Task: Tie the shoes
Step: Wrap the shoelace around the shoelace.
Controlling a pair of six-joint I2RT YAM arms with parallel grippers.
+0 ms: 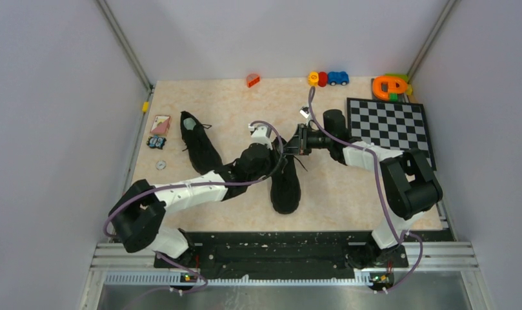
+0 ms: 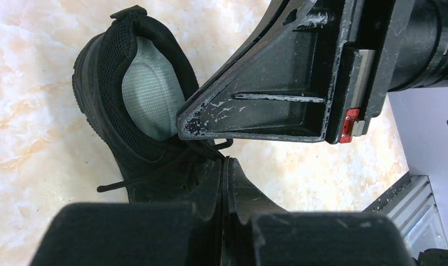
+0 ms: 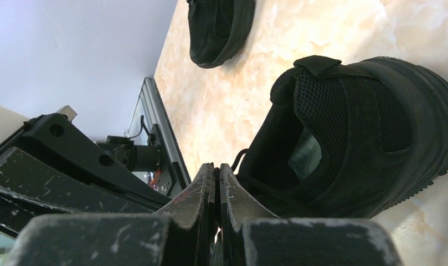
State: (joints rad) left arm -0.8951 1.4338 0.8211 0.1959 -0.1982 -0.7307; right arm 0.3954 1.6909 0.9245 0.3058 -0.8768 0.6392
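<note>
Both grippers met over the lacing of the shoe by the table's near edge.
The middle shoe (image 1: 286,188) sat close to the centre of the near edge of the table (image 1: 355,200), and its mate (image 1: 200,147) lay apart toward the left edge. The left gripper (image 2: 224,162) and right gripper (image 3: 215,168) each had their jaws pressed together beside the lace (image 2: 127,181), probably to draw a knot. Whether either one pinched it could not be told.

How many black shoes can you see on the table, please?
2. The left shoe lies at the left of the table; the centre shoe sits midway, nearer the front edge. None seems hidden.
</note>
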